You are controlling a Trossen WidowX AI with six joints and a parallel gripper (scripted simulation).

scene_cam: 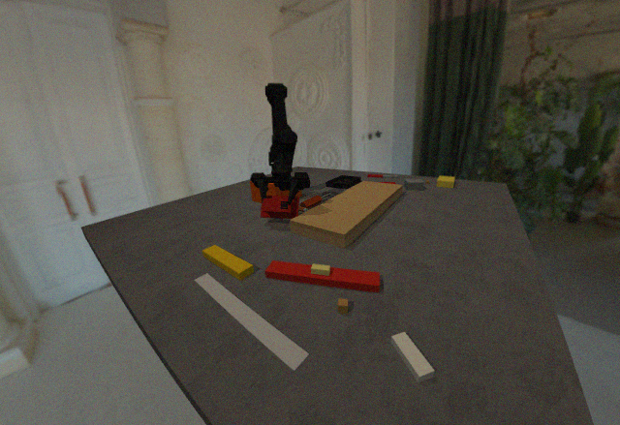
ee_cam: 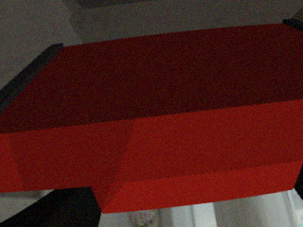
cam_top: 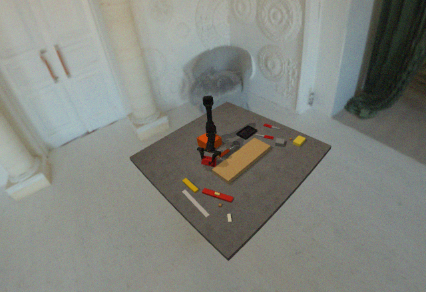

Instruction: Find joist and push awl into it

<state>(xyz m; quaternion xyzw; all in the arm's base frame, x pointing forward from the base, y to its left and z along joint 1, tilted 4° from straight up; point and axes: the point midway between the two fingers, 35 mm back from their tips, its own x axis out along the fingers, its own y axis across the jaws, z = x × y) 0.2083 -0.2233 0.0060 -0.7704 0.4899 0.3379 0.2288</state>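
Stud finder [cam_top: 207, 160] [scene_cam: 278, 207] [ee_cam: 156, 142], a red block by its look, is clamped in the gripper [cam_top: 208, 156] [scene_cam: 280, 195] [ee_cam: 192, 165], whose fingers stand wide around it. Just beside the gripper lies the near end of the floor panel [cam_top: 243, 160] [scene_cam: 350, 210]; the tray [cam_top: 246, 132] [scene_cam: 343, 181] sits farther off, past the orange-handled tool [cam_top: 224, 153] [scene_cam: 311, 201].

The step in hand is probably bringing the finder over to the panel for scanning. To do it well, raise it enough to clear the panel's edge, level its underside, then sweep slowly along the board with light, even contact; too low an approach could shove the panel.

The exterior view shows the finder's front slanting and the panel's thickness; the top view shows the panel's full outline; only the wrist view shows the finder's broad face close up, filling the space between the fingers.
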